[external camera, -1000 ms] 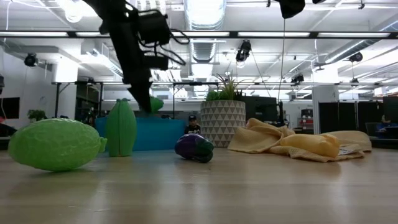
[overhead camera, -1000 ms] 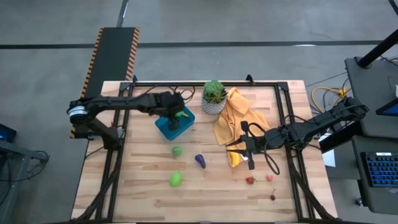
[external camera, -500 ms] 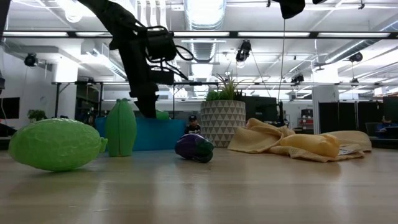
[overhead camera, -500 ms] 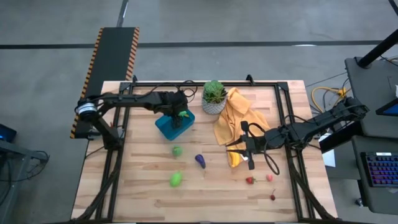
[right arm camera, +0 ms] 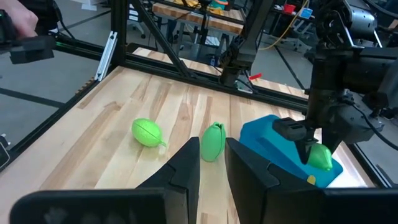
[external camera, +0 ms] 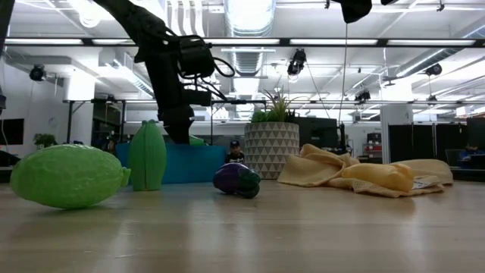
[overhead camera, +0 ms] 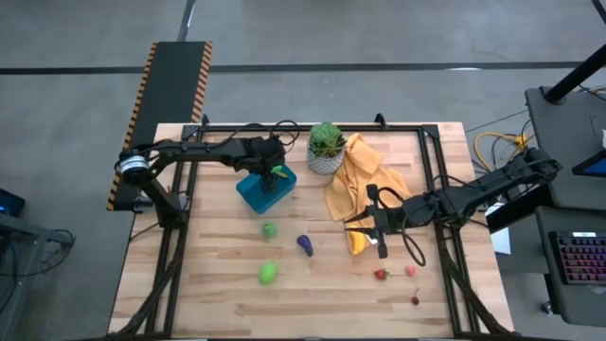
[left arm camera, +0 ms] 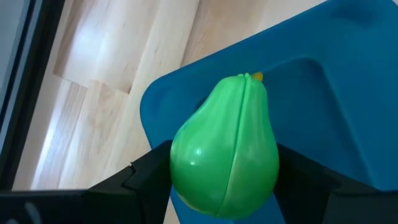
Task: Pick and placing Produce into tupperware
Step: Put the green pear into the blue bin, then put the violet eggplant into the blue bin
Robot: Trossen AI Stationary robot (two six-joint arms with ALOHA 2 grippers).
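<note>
- Wooden table [overhead camera: 312,294] on a grey floor, office room behind
- Left gripper [overhead camera: 274,176] over the blue tupperware [overhead camera: 256,193], jaws clamped on a green pear [left arm camera: 225,151]
- More produce lies loose on the table: green lime [overhead camera: 268,274], purple eggplant [overhead camera: 305,245]
- Right gripper [overhead camera: 373,231] by the yellow cloth [overhead camera: 352,175], jaws nearly closed, holding nothing

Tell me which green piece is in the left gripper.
The green pear, clamped in the left gripper over the blue tub. The other two green pieces lie loose on the table.
</note>
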